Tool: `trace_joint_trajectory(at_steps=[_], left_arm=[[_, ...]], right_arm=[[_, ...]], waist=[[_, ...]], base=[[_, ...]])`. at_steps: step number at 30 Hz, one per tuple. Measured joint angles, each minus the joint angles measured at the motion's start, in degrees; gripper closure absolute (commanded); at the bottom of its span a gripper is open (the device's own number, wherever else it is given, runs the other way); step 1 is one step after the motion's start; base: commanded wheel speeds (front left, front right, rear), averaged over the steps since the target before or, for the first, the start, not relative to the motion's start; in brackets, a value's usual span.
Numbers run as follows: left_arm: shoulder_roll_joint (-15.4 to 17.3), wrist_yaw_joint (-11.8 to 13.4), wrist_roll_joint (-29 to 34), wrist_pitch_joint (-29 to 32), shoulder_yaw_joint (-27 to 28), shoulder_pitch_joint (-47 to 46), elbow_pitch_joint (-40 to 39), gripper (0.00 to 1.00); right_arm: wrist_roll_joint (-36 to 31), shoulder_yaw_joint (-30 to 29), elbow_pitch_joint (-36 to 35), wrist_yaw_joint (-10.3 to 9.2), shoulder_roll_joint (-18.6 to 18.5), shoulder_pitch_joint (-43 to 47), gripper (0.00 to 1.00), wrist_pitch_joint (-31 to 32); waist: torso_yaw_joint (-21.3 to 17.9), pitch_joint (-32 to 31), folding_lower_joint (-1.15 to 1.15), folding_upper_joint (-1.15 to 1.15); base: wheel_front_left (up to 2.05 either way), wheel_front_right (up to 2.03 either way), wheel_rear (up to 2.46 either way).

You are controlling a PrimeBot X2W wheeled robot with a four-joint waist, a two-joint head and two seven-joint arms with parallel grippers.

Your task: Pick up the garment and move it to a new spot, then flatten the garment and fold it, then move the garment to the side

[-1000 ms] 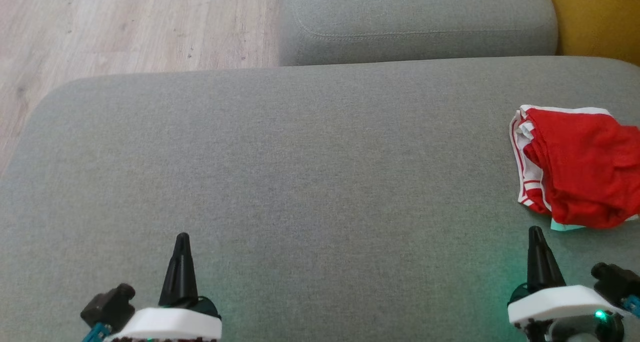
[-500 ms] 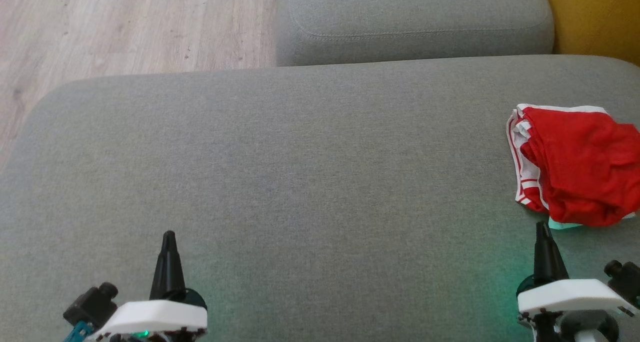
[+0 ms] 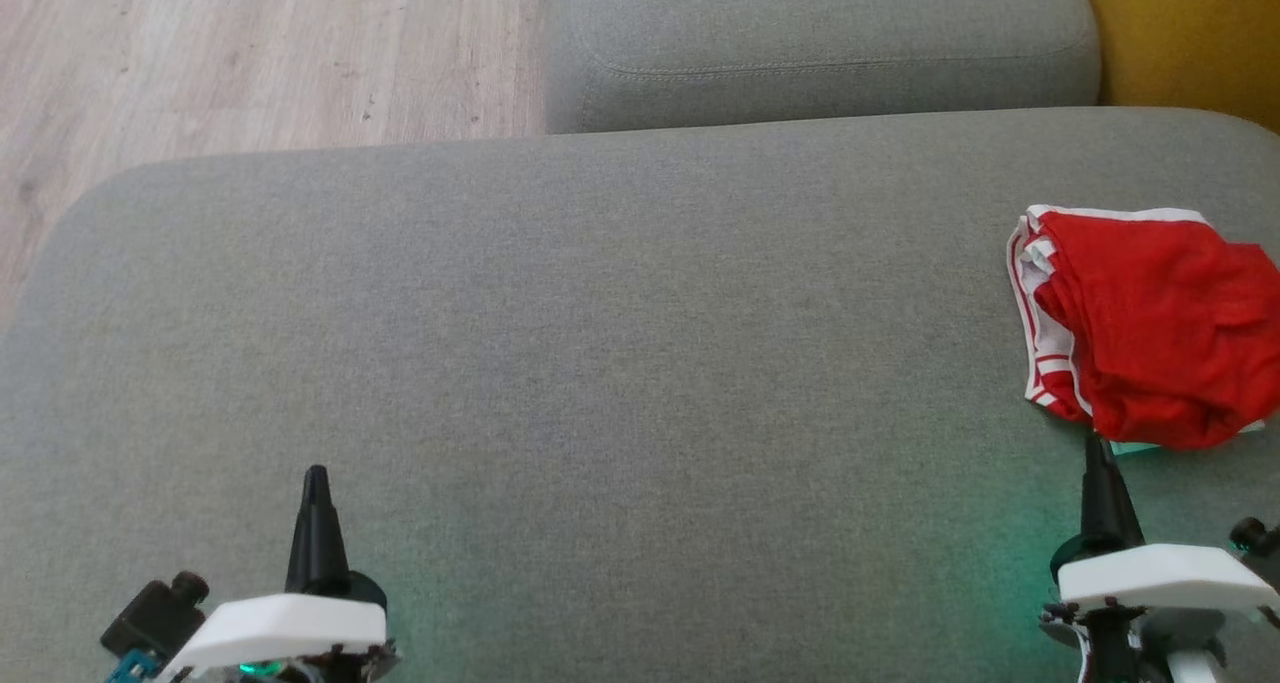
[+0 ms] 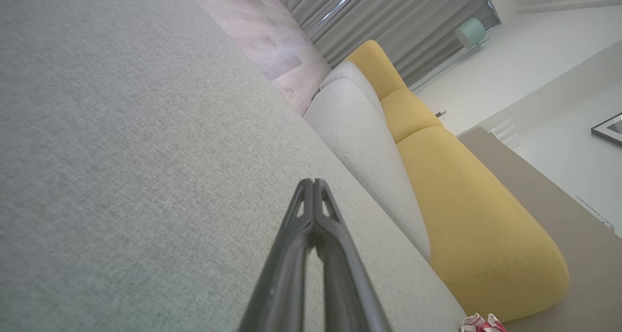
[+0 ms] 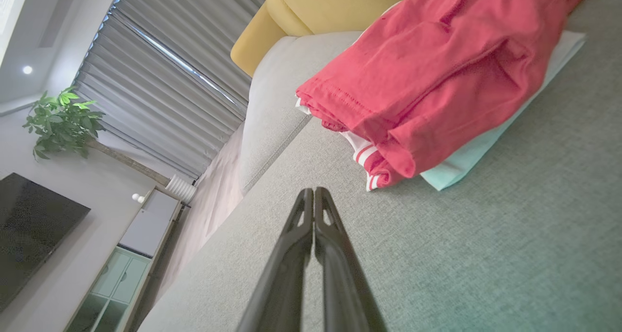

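The garment [image 3: 1150, 328] is red with white striped trim, folded in a bundle at the right edge of the grey sofa seat [image 3: 600, 363]; a pale mint layer peeks out under it [image 5: 481, 147]. The red garment [image 5: 437, 74] lies just beyond my right gripper [image 5: 314, 191], whose fingers are pressed together. In the head view the right gripper [image 3: 1098, 445] points at the bundle's near edge without touching it. My left gripper [image 3: 316, 475] is shut and empty at the lower left, far from the garment. A corner of the garment [image 4: 481, 323] shows past the left gripper [image 4: 313, 181].
A grey cushion [image 3: 820, 43] sits behind the seat, with a yellow cushion [image 3: 1190, 33] to its right. Wooden floor [image 3: 250, 53] lies beyond the seat's far left edge. A plant [image 5: 63, 123], a TV [image 5: 29, 235] and curtains [image 5: 180, 74] stand in the room.
Both grippers have slid slightly outward in the head view; the whole picture has shifted a little left. The garment lies as before.
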Motion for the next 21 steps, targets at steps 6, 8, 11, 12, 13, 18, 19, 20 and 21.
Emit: trace_joint_trajectory(at_steps=[6,8,11,12,13,18,19,20,21], left_arm=[[0.0,0.0,-3.4,1.0,0.3,0.0,0.0,1.00],[0.0,0.0,-4.5,1.5,0.5,-0.1,0.0,1.00],[0.0,0.0,-6.3,1.8,0.8,-0.5,0.0,1.00],[0.0,0.0,-6.8,2.1,1.0,-0.6,0.0,1.00],[0.0,0.0,-7.4,2.3,1.3,-0.8,0.0,1.00],[0.0,0.0,-10.2,3.0,2.0,-1.2,0.0,1.00],[0.0,0.0,-10.8,3.1,2.1,-1.2,0.0,1.00],[0.0,0.0,-11.3,3.4,2.1,-1.2,0.0,1.00],[0.1,0.0,-11.9,3.5,2.2,-1.2,0.0,1.00]], right_arm=[[3.8,-0.2,-0.1,0.00,0.0,0.0,1.00,0.9],[5.1,-0.3,-0.3,0.00,0.0,0.0,1.00,1.0],[7.1,-0.4,-0.4,0.00,0.0,-0.1,1.00,1.5],[7.7,-0.5,-0.4,0.00,0.0,-0.2,1.00,1.6],[8.3,-0.5,-0.5,0.00,0.0,-0.3,1.00,2.0],[11.5,-0.8,-0.8,0.00,0.0,-1.2,1.00,2.8],[12.2,-0.8,-0.8,0.00,0.0,-1.2,1.00,3.1],[12.9,-0.9,-0.8,0.00,0.0,-1.2,1.00,3.2],[13.6,-1.0,-0.8,0.00,0.0,-1.2,1.00,3.3]], waist=[[-0.2,0.0,0.00,0.00],[-0.3,0.0,0.00,0.00],[-0.4,0.0,0.00,0.00],[-0.4,0.0,0.00,0.00],[-0.4,0.0,0.00,0.00],[-0.6,0.0,0.00,0.00],[-0.6,0.0,0.00,0.00],[-0.7,0.0,0.00,0.00],[-0.7,0.0,0.00,0.00]], base=[[0.00,0.00,0.00],[0.00,0.00,0.00],[0.00,0.00,0.00],[0.00,0.00,0.00],[0.00,0.00,0.00],[0.00,0.00,0.00],[0.00,0.00,0.00],[0.00,0.00,0.00],[0.00,0.00,0.00]])
